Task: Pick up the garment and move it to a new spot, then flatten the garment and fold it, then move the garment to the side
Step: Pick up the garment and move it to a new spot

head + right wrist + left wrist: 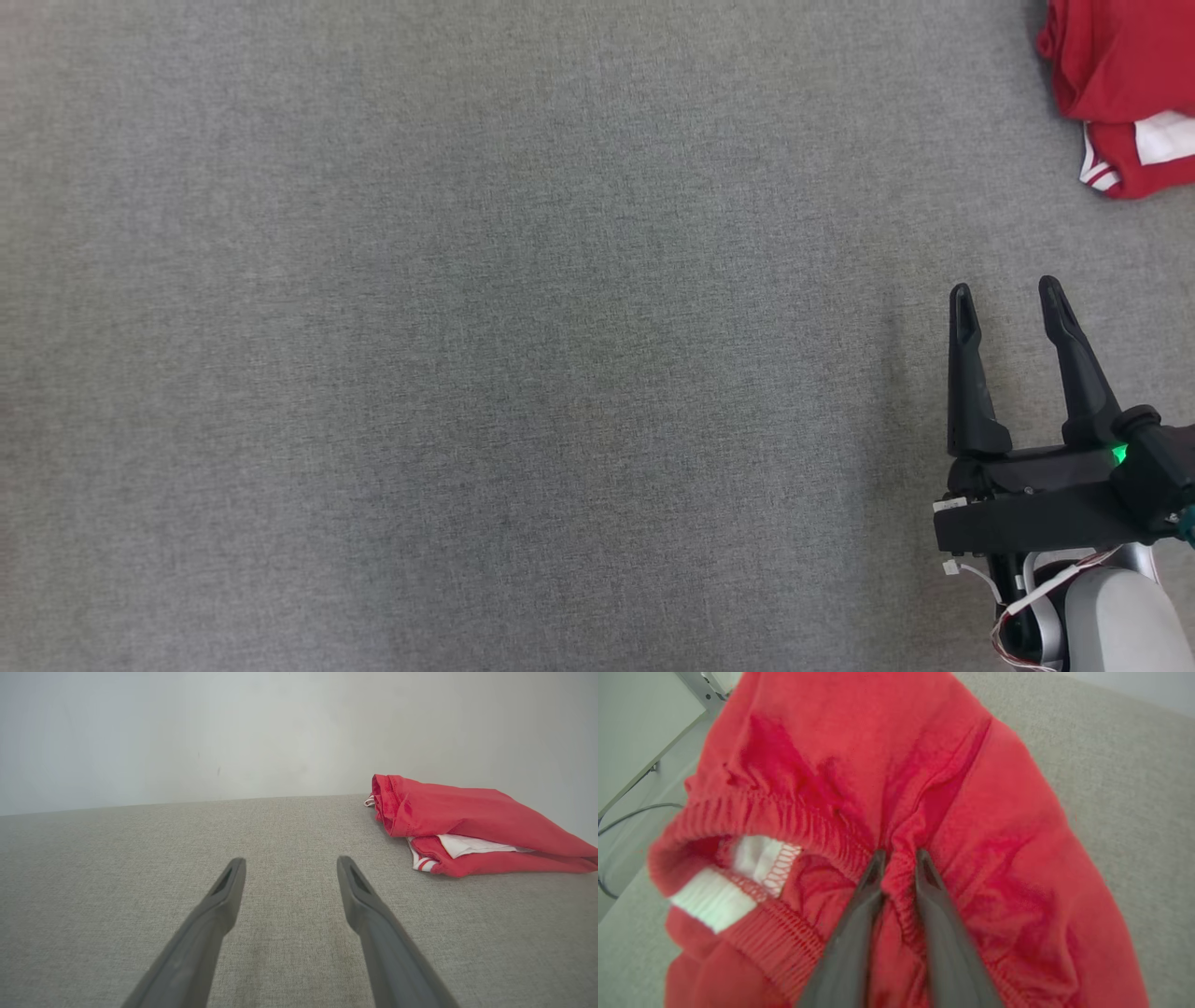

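In the left wrist view a crumpled red garment with an elastic waistband and a white inner patch lies on the grey fabric surface. My left gripper is pressed into it, and a bunched fold of the waistband sits pinched between its two dark fingers. My right gripper hovers open over bare surface at the lower right of the head view, with nothing between its fingers.
A second red garment with white trim lies folded at the far right, ahead and to the right of my right gripper. The grey cloth tabletop stretches wide. A table edge with a cable beyond it borders the left wrist view.
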